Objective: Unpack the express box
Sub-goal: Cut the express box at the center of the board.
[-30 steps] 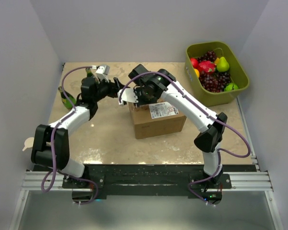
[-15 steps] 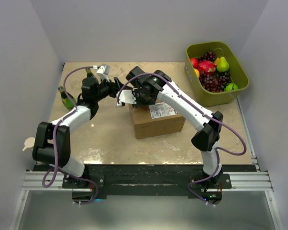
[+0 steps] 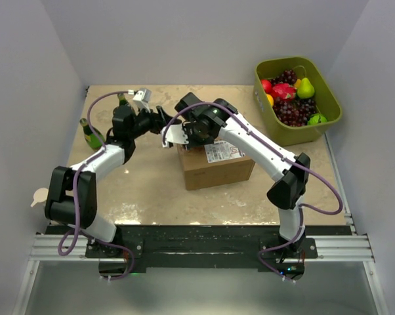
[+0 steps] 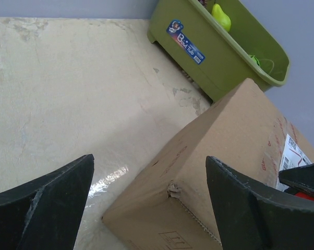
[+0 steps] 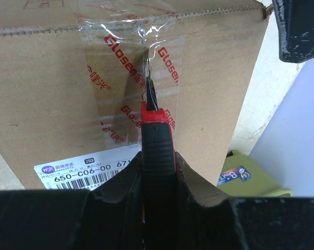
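Compared with the frame 1 second earlier, the right arm's wrist has stayed almost in place above the express box (image 3: 217, 167), and the left arm has hardly changed. The box itself lies where it did, near the middle of the table (image 3: 151, 193), closed, with its white shipping label (image 3: 222, 151) facing up.

The right gripper (image 5: 158, 169) is clenched on the handle of a red and black utility knife (image 5: 157, 140). The handle runs straight out between the 2 fingers, so the blade (image 5: 148, 86) follows the wrist's line of travel. The blade tip rests on the clear printed tape (image 5: 120, 78) that seals the flaps, close to where the tape folds over the box's edge. Whether it has pierced the tape cannot be told from these views.

The left gripper (image 3: 161, 119) is released, jaws wide, hovering just beside the box's left end. In its wrist view the box corner sits between the 2 fingers, with no contact visible. This placement does not brace the box, so a blade dragged along the tape could push the light carton across the smooth table.

The olive-green tub (image 3: 296, 134) of fruit stands well apart at the far right corner, outside the working area.

Judged stage: tape cutting in progress; flaps not yet opened, nothing yet removed.
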Controlling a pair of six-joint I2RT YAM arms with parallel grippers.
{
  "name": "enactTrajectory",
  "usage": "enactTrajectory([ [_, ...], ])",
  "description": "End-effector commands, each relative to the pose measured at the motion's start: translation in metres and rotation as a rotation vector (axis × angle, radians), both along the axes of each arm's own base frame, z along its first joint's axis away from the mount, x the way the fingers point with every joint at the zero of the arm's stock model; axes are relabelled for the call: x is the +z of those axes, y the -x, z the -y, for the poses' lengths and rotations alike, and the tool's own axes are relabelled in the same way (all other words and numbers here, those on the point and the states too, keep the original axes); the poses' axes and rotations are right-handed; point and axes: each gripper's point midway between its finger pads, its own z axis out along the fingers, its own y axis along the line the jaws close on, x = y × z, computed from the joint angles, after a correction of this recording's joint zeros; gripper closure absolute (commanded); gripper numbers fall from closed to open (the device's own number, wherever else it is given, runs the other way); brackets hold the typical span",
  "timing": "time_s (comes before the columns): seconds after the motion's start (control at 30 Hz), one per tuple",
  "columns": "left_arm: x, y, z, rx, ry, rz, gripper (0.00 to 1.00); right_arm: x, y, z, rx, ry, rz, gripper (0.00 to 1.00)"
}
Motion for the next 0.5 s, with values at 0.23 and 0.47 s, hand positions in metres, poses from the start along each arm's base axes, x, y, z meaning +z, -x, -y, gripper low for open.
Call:
enactTrajectory([
  [0.23,0.005,-0.007,0.001,-0.003,-0.035,0.063,0.09,0.003,0.026,0.033,0.053,0.129,-0.057,1.00],
  [0.47,-0.001,-0.009,0.004,-0.007,-0.054,0.059,0.09,-0.007,0.031,0.045,0.057,0.181,-0.075,1.00],
])
